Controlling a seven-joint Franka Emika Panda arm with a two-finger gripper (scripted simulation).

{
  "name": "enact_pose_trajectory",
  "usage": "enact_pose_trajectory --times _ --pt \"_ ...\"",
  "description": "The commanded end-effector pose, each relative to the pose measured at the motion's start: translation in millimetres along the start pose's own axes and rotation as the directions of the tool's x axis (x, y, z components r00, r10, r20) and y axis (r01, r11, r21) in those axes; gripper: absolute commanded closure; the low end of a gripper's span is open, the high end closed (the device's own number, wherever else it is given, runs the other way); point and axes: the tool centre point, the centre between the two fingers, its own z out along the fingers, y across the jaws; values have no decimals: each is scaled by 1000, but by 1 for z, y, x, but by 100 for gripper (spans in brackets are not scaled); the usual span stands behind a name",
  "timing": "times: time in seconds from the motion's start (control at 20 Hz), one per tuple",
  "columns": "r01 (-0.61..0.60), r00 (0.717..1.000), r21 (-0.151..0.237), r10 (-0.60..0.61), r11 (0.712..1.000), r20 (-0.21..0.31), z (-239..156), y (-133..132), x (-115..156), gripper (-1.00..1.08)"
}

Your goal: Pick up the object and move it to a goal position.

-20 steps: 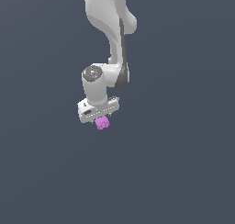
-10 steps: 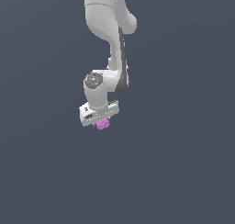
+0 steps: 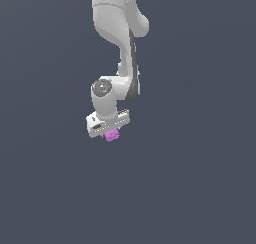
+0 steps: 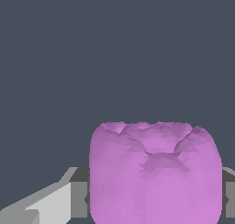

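Note:
The object is a small magenta-purple lumpy blob with swirled folds on top. It sits just under the white gripper near the middle of the exterior view, still resting on the dark surface. In the wrist view the object fills the space between the two fingers, which press against its sides. The gripper is shut on the object. The fingertips show on either side of the blob.
The white arm comes down from the top of the exterior view. Around it lies only a plain dark grey-blue surface.
The arm has barely moved the object. The grip on it is new.

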Motion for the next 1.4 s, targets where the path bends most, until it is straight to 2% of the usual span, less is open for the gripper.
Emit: enact_pose_trajectory --times 0.0,0.35,0.75,1.0,1.35 --pt "0 1000 0 0 1000 0 0 0 0 108" --pt "-29 999 -31 29 999 -27 -11 7 11 108" --pt "-118 989 -115 105 986 -109 -47 26 40 108" --pt "-197 969 -182 164 963 -183 -81 42 62 108" --pt "-307 930 -260 231 916 -286 -130 61 85 108"
